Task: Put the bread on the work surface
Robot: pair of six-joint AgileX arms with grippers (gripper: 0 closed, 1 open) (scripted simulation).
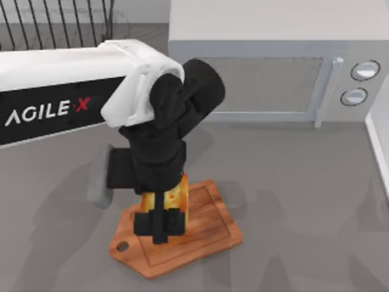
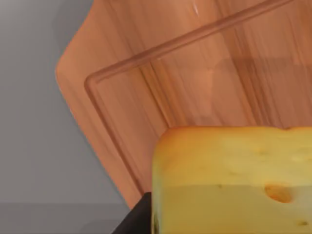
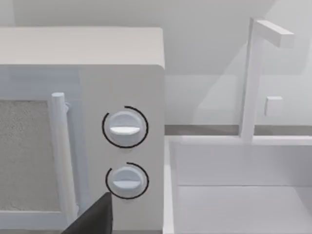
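I see the bread (image 1: pixel 180 196) over the board (image 1: pixel 209 228); the microwave (image 1: pixel 267 73) sits at its one o'clock.

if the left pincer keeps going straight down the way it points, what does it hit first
Probably the work surface: the left pincer points down at it with the bread in its grip, so the bread likely touches first. The gap between them is unclear.

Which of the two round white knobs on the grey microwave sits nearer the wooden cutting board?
The lower round white knob, under the upper knob on the grey microwave, is nearer the reddish-brown wooden cutting board.
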